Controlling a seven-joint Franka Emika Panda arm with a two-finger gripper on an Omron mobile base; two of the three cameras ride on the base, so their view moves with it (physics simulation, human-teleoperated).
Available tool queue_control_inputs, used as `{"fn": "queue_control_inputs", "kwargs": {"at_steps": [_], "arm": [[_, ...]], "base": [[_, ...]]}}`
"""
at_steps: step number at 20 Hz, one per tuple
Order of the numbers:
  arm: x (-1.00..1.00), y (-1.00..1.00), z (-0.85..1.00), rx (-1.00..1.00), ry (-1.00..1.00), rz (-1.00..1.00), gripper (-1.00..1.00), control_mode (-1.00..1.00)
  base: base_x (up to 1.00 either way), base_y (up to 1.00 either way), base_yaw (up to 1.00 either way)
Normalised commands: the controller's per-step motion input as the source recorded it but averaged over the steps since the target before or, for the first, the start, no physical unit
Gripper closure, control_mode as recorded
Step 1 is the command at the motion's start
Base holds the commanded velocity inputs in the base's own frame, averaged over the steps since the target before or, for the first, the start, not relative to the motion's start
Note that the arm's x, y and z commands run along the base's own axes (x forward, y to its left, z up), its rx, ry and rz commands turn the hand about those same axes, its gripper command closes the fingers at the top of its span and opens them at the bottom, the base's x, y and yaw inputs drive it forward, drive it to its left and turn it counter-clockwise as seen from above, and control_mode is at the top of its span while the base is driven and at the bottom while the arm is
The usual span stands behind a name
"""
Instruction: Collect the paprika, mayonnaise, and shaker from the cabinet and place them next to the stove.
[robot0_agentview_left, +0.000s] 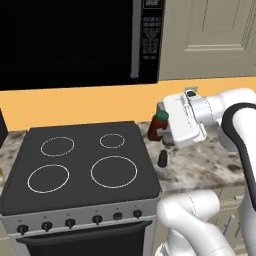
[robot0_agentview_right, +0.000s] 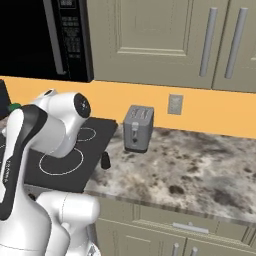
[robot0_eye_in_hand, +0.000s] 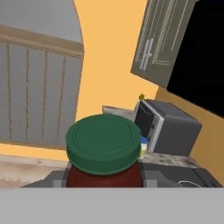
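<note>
My gripper (robot0_agentview_left: 164, 129) is shut on the paprika (robot0_agentview_left: 159, 125), a dark red jar with a green lid. It holds the jar tilted, up in the air, well above counter height. In the hand view the paprika (robot0_eye_in_hand: 104, 148) sits close up between the fingers. The black shaker (robot0_agentview_left: 162, 159) stands upright on the counter beside the stove; the right base view also shows the shaker (robot0_agentview_right: 105, 160). A sliver of blue over pale yellow (robot0_eye_in_hand: 143, 145) peeks from behind the lid and looks like the mayonnaise. The cabinet (robot0_agentview_right: 165, 40) doors are shut.
A grey toaster (robot0_agentview_right: 138, 128) stands at the back of the speckled stone counter (robot0_agentview_right: 190, 165), right of the stove. A black microwave (robot0_agentview_left: 75, 40) hangs above the cooktop. A wall outlet (robot0_agentview_right: 174, 104) sits on the orange backsplash. A grey box appliance (robot0_eye_in_hand: 168, 127) stands farther along the counter.
</note>
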Motion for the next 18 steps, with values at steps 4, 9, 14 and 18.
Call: {"fn": "queue_control_inputs", "kwargs": {"at_steps": [4, 9, 14, 18], "arm": [[0.10, -0.65, -0.56, 0.00, -0.07, 0.32, 1.00, -1.00], [-0.01, -0.70, -0.79, 0.00, -0.11, 0.30, 1.00, -1.00], [0.00, -0.66, -0.71, 0.00, -0.06, 0.21, 1.00, -1.00], [0.09, -0.60, -0.48, 0.00, 0.00, 0.05, 1.00, -1.00]], "base": [[0.00, 0.00, 0.00], [0.00, 0.00, 0.00], [0.00, 0.00, 0.00], [0.00, 0.00, 0.00]]}}
